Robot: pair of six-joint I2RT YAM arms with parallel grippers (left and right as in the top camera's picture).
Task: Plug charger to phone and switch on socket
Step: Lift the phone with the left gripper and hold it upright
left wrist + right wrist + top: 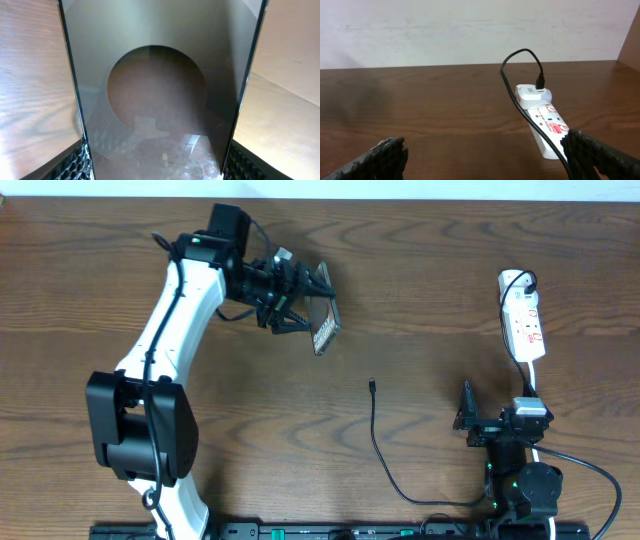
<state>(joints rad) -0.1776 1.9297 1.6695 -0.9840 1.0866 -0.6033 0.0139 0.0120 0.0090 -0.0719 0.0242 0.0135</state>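
Note:
My left gripper [300, 298] is shut on the phone [325, 322], a grey-bronze slab held tilted above the table at the back left. In the left wrist view the phone [160, 75] fills the space between both fingers [75, 165]. The charger is a thin black cable; its plug tip [372, 387] lies loose mid-table and the cable curves down toward the front. The socket [524, 318] is a white strip at the far right with a white adapter and the black cable [520, 100] plugged in. My right gripper [497, 423] stands open and empty in front of the socket [545, 125].
The white cord of the strip [530, 380] runs from the socket down past my right arm base [525, 485]. The left arm [160, 370] spans the left side of the wooden table [420, 290]. A pale wall [445, 30] rises behind the table.

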